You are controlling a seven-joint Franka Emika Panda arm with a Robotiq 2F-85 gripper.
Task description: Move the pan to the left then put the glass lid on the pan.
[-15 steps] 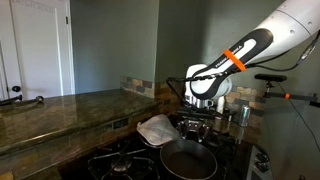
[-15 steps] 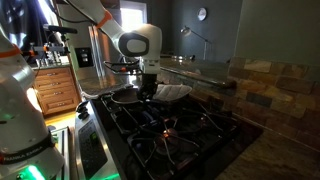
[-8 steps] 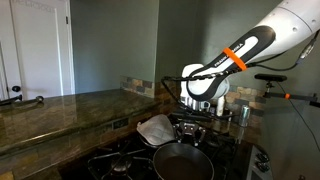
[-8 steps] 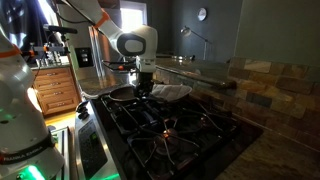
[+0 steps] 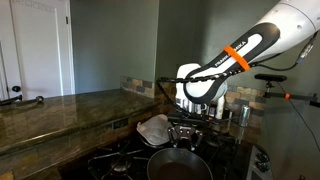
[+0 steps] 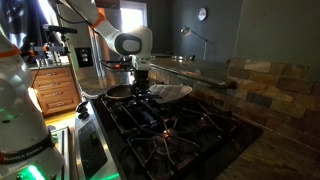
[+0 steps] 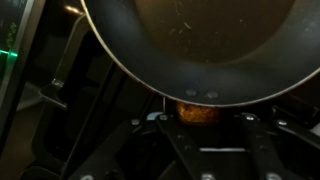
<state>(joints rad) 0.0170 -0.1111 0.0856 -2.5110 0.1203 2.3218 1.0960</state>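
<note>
Sliding the shallow dark frying pan [image 5: 180, 166] across the black stove grates [image 6: 170, 125], keep it level and low; your gripper [image 5: 187, 132] looks clamped on its handle. Stop clear of the whitish glass lid lying just beside the pan.

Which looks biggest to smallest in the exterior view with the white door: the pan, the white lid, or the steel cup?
1. Pan: widest, though nearest the camera.
2. Glass lid: somewhat smaller.
3. Steel cup: clearly smallest, farther back.
</note>
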